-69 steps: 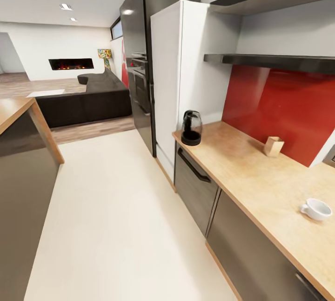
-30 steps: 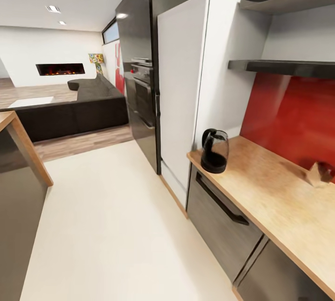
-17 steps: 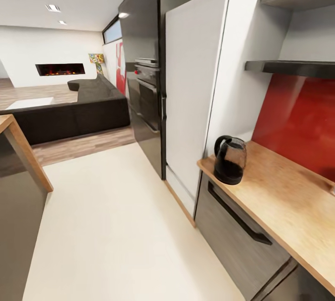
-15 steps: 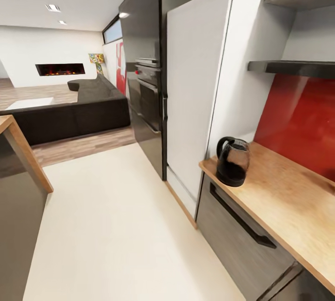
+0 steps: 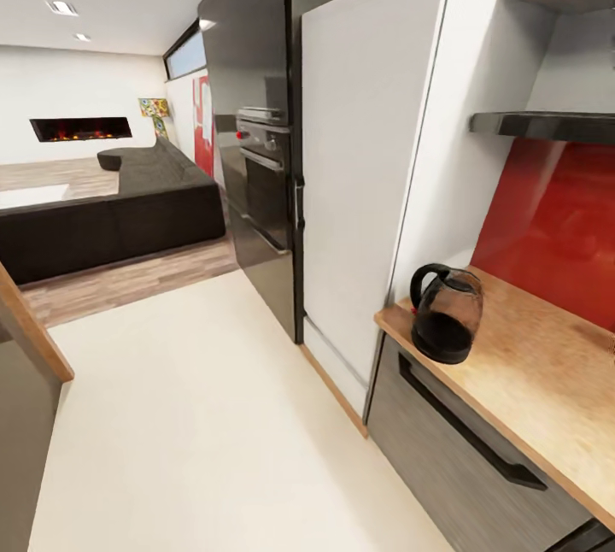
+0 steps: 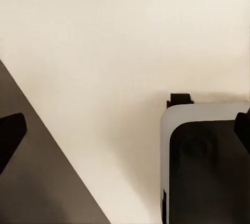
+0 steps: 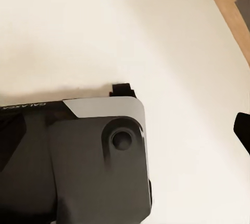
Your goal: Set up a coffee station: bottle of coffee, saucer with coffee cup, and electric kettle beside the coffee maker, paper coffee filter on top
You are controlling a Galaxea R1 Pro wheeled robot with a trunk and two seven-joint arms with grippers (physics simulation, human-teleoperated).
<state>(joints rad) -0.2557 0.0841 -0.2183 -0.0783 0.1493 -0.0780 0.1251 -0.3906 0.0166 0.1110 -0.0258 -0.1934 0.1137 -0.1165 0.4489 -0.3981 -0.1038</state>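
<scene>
1. The electric kettle (image 5: 447,314) stands upright at the surface's (image 5: 530,372) near corner, at four o'clock in the head view.
2. Each wrist view faces the floor (image 5: 196,415); both pincers are spread, holding nothing, well apart from the kettle.

Bare countertop (image 5: 547,364) — right of kettle (image 5: 446,313)

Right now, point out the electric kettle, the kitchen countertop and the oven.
electric kettle (image 5: 448,315), head view, glass body.
kitchen countertop (image 5: 530,381), head view, bare wood-grain top.
oven (image 5: 266,167), head view, dark door front.
</scene>
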